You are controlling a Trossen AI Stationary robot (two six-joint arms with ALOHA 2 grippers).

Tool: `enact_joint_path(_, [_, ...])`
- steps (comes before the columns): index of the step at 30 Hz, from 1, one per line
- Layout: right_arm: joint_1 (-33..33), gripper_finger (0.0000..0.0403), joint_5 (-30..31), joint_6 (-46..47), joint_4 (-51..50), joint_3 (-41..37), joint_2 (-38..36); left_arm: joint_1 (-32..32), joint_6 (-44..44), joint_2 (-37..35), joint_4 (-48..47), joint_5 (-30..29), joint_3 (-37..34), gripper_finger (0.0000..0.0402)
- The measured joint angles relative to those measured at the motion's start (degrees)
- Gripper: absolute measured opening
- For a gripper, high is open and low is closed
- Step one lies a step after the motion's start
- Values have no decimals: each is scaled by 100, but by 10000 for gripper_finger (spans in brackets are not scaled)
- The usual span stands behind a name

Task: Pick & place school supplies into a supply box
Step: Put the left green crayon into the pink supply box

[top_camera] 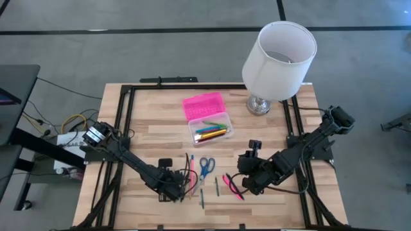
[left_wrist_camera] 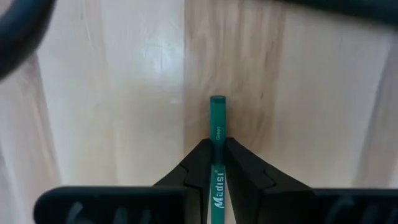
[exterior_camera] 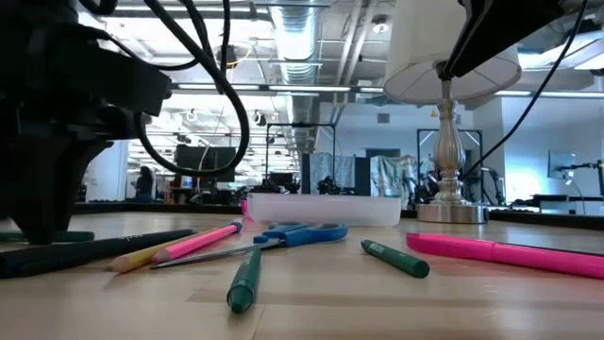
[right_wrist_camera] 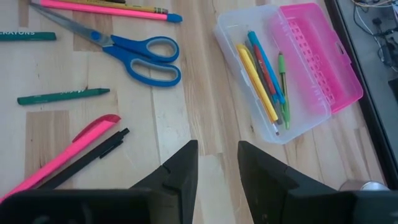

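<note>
- Green crayon [left_wrist_camera: 217,134] pinched by left tool [left_wrist_camera: 217,163], clenched on it low at front-left of the wooden worktop [top_camera: 148,131].
- Right tool [right_wrist_camera: 217,163] w/ fingers apart, grasping nothing, hovering at front-right, near pink marker [right_wrist_camera: 62,155] & black pen [right_wrist_camera: 93,155].
- Supply box [top_camera: 207,118] mid-worktop, pink lid flipped open, several pens/pencils [right_wrist_camera: 264,74] inside.
- Blue scissors [right_wrist_camera: 134,53], pink pencil [right_wrist_camera: 106,9], another green crayon [right_wrist_camera: 62,96] lie loose betw. the arms.
- White lamp [top_camera: 279,58] at back-right corner.
</note>
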Motion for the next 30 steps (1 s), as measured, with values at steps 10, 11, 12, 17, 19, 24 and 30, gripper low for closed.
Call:
enact_joint_path(10, [0, 107, -2, -34, 0, 1, 0, 142, 659, -18, -79, -255, -94, 21])
enact_joint_path(11, [0, 107, -2, -36, 0, 1, 0, 167, 714, -44, -130, -306, -99, 16])
enact_joint_path(12, [0, 107, -2, -36, 0, 1, 0, 193, 757, -64, -175, -372, -105, 11])
enact_joint_path(17, [0, 107, -4, -34, 0, 0, 0, 380, 791, -130, -553, -899, 5, 11])
enact_joint_path(19, [0, 107, -7, -36, 0, 0, 0, 443, 795, -167, -750, -1145, 200, 13])
enact_joint_path(24, [4, 107, -12, -7, 0, 0, 0, 667, 977, -173, -1284, -1751, 625, 14])
enact_joint_path(30, [13, 107, -28, 135, 2, 1, 0, 1103, 1711, -177, -1211, -2987, 1115, 15])
